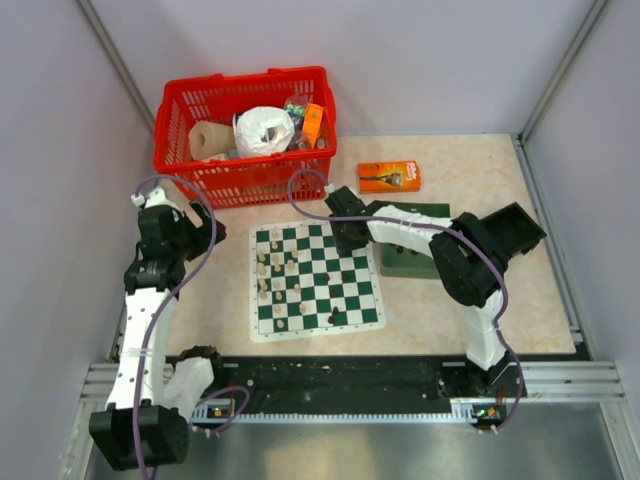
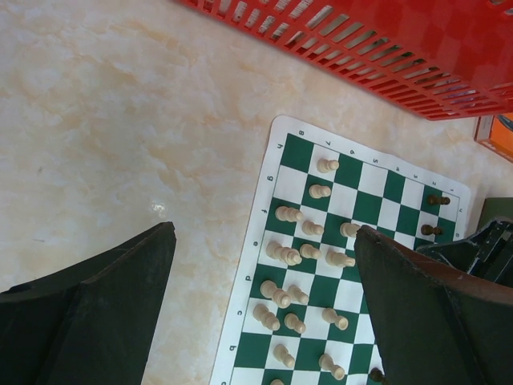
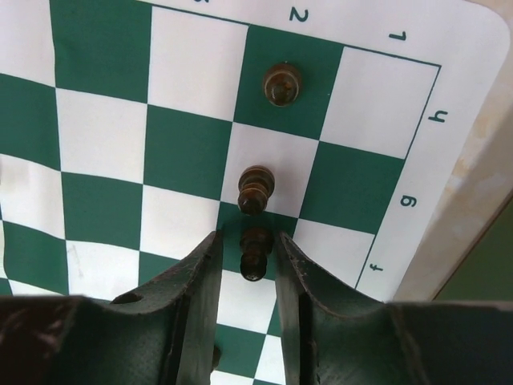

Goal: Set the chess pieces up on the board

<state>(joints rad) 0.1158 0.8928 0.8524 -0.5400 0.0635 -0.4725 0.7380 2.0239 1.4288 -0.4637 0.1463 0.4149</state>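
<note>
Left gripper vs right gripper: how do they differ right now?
Left gripper has its jaws spread wide with nothing between them; right gripper has them narrow, flanking a dark pawn, and contact is unclear. Left gripper sits off the board on its left side, over the table; right gripper is over the board near its far right corner. Both have dark fingers.

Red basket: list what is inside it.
In the red basket: a paper roll, a crumpled white bag and an orange box. Anything beneath them is covered.
</note>
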